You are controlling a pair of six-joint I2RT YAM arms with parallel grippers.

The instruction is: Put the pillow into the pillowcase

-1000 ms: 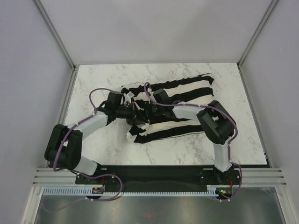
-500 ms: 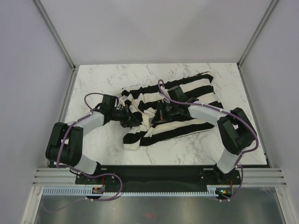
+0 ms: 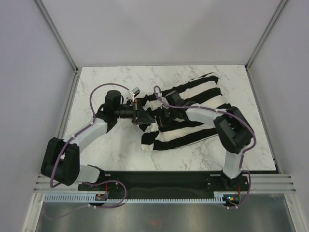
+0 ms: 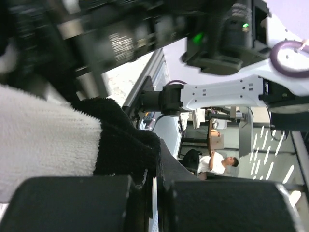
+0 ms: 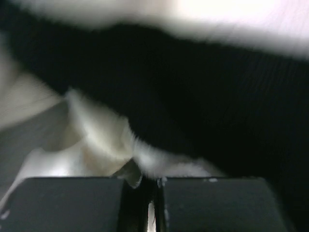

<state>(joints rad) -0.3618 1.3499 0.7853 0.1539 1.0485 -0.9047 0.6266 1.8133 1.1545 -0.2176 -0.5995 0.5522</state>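
Pillowcase (image 3: 198, 99) sprawls right of claws; left claw (image 3: 145, 117), right claw (image 3: 161, 115) each pinched tight on its bunched left end

A white marble-patterned bench (image 3: 96, 87) stands evenly lit inside 3 plain pale grey walls (image 3: 159, 29), with aluminium posts (image 3: 55, 34) at the 2 far corners. The left wrist view shows a room beyond, where a person in white (image 4: 218, 164) sits near bright slanted streaks (image 4: 286, 171).
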